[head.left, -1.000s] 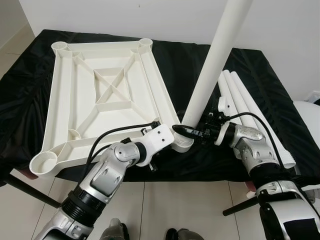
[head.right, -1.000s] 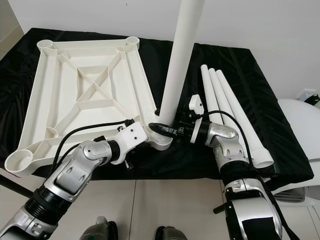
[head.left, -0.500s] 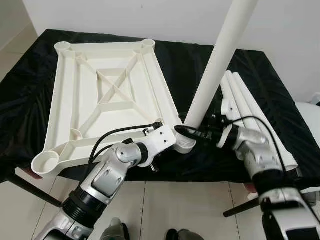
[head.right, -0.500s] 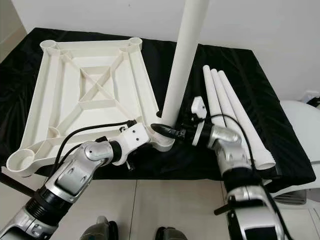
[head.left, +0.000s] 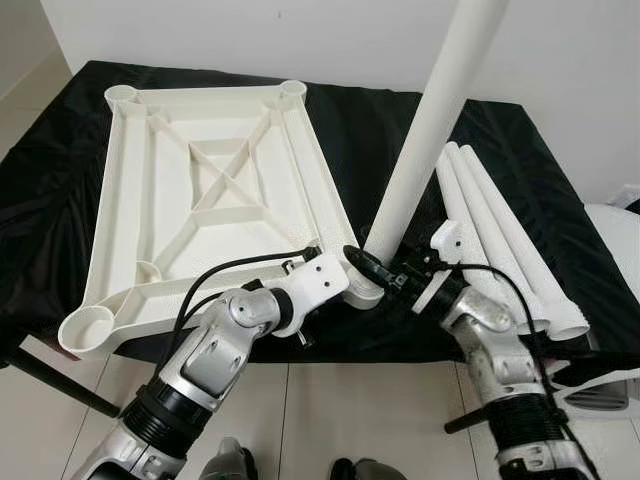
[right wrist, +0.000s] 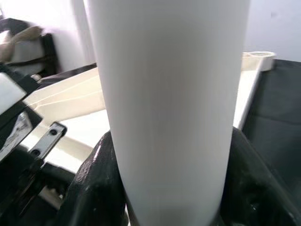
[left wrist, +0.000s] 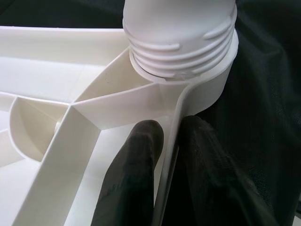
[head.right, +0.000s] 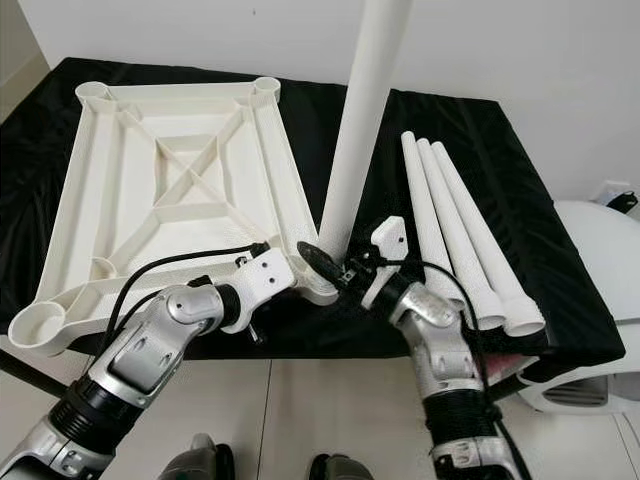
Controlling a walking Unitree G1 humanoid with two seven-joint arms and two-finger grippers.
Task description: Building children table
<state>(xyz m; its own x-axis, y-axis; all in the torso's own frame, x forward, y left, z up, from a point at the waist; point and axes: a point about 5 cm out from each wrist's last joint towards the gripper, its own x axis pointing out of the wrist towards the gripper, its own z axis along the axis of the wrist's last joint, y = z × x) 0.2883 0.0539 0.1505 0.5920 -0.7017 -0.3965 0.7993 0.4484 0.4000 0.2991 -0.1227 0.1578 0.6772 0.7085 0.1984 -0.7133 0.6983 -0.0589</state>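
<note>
Our right claw (head.right: 325, 262) grips the foot of the upright white leg (head.right: 362, 120), fingers on either side, right where it enters the corner socket (left wrist: 207, 89) of the upside-down tabletop (head.left: 200, 190) on the black-draped desk (head.left: 360, 130). Our left claw (left wrist: 171, 155), just beside it, pinches the tabletop's rim wall. Three spare legs (head.right: 455, 235) lie beyond the right claw. The leg's top is cut off.

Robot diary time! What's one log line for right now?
step: fitting leg into corner socket | left tool: shut on tabletop rim | right tool: shut on upright leg | spare legs: lying on black cloth
</note>
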